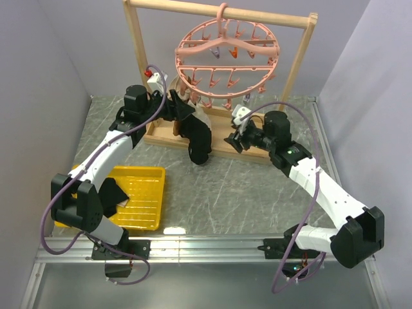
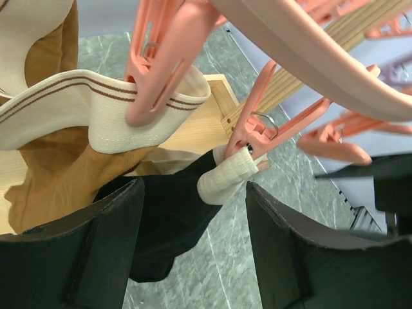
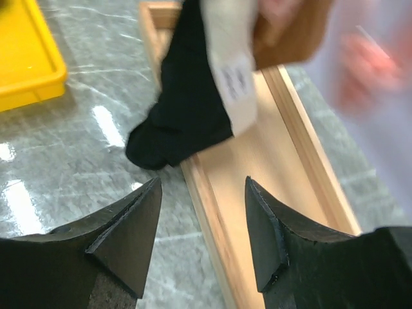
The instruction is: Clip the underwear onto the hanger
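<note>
The pink round hanger [image 1: 226, 55] hangs by its hook from the wooden frame's top bar. The black underwear [image 1: 197, 138] dangles below its left side, reaching down to the frame's base. In the left wrist view a pink peg [image 2: 257, 132] bites the rolled beige waistband [image 2: 228, 179], with the black cloth [image 2: 170, 225] hanging under it. My left gripper [image 1: 179, 111] [image 2: 194, 193] is open and empty just below that peg. My right gripper [image 1: 233, 141] [image 3: 203, 187] is open and empty, to the right of the underwear [image 3: 187, 96], whose white label [image 3: 235, 84] shows.
A brown-and-cream garment [image 2: 96, 109] hangs from another pink peg left of the underwear. The pale wooden frame [image 1: 140, 71] stands at the back, its base [image 3: 257, 167] under my right gripper. A yellow tray [image 1: 145, 193] lies at the front left.
</note>
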### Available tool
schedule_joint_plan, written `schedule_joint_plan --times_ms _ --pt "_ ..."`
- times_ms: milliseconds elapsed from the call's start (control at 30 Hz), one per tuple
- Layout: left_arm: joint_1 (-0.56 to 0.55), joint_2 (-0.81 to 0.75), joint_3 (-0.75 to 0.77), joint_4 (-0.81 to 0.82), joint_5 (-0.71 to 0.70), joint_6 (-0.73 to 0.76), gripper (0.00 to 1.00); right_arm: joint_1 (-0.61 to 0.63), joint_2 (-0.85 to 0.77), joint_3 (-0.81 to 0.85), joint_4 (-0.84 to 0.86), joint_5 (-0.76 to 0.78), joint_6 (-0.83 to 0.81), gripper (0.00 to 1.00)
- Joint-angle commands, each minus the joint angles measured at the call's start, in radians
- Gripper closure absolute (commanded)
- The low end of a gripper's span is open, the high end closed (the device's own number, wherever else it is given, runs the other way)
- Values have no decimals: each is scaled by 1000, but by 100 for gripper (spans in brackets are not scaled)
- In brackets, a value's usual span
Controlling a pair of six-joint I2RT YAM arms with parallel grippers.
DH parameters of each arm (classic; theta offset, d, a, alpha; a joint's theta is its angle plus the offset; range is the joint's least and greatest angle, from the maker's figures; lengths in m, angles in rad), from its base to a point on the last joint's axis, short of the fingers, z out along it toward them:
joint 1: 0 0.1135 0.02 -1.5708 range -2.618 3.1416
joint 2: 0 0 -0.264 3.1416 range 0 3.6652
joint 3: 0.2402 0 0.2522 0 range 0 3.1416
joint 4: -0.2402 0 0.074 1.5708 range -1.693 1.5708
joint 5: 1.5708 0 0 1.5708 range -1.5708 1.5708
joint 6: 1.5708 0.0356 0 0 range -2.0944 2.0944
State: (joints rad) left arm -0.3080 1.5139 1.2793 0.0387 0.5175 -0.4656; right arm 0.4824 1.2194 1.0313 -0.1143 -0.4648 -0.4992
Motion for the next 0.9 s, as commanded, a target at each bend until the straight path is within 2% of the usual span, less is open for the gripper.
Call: schedule_joint_plan --times_ms 0,167,433,667,867 --pt "7 0 43 35 -13 1 32 -63 -35 -17 16 -44 108 39" --pt "21 31 75 41 -42 18 31 -111 -37 -40 28 -57 168 39" --pt "73 95 144 64 -42 21 32 -120 -46 -62 45 -57 195 39" --pt "98 82 126 85 -19 22 32 -123 -50 -74 67 -64 218 39" --pt "129 20 49 161 84 -21 32 -125 -63 -88 87 -74 240 39"
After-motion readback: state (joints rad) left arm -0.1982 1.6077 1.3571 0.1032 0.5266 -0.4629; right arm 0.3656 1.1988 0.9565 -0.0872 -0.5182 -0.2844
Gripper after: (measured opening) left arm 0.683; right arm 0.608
